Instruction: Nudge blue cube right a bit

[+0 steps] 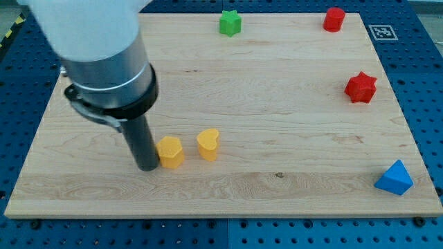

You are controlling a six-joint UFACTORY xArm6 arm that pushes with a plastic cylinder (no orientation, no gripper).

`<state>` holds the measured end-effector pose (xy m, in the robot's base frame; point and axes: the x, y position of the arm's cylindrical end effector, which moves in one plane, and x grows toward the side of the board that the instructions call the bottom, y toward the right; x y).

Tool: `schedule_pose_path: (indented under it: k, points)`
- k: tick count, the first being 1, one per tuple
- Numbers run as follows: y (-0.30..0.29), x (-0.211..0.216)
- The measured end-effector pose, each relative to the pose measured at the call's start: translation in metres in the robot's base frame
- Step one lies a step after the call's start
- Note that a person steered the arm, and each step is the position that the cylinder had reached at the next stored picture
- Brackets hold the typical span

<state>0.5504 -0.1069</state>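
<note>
The only blue block [394, 178] sits near the board's bottom right corner; it looks wedge-shaped or triangular rather than cubic. My tip [147, 167] is down on the board at the lower left, far from the blue block. It stands right against the left side of a yellow hexagonal block [170, 151]. A yellow heart-shaped block [208, 144] lies just right of that one. The thick arm body above the rod hides the board's upper left part.
A green star-shaped block [230, 23] sits at the top middle. A red block [334, 19] sits at the top right and a red star-shaped block [360, 87] at the right. The wooden board [277, 104] lies on a blue perforated table.
</note>
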Motion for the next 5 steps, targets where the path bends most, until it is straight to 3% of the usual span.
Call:
schedule_pose_path:
  k: [3,5]
  points:
    - [0.036,-0.009]
    - [-0.036,-0.016]
